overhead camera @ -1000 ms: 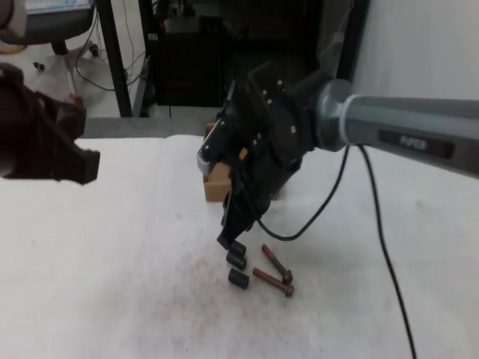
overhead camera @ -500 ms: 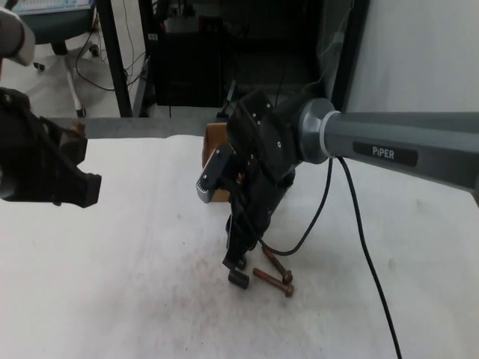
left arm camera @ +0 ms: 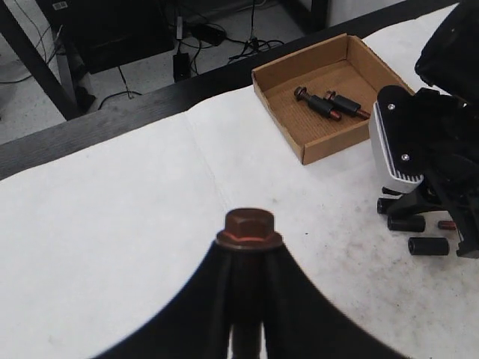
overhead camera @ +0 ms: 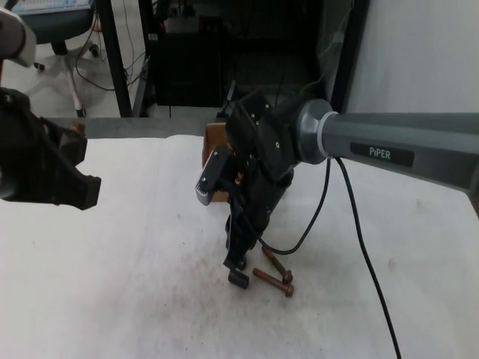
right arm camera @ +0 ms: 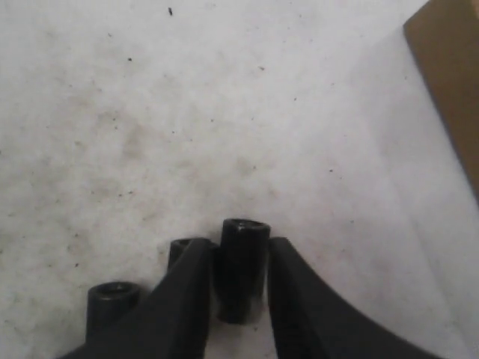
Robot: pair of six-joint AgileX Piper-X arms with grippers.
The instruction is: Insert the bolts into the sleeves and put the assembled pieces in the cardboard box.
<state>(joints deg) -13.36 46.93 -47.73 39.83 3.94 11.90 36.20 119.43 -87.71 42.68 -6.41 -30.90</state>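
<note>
White-covered surface (overhead camera: 112,284) carries three sleeves (right arm camera: 242,280) at centre, one pinched by the right tool (right arm camera: 239,250), which has just dropped onto it. The left tool (left arm camera: 249,254) clamps a bolt (left arm camera: 249,226), so insertion seems next. The cardboard box (left arm camera: 337,146) sits farther back.

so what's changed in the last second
The right gripper came down and now grips one sleeve of the three on the bench. The left gripper shifted slightly lower in the high view, keeping its bolt. The two loose bolts and the cardboard box stayed put.
</note>
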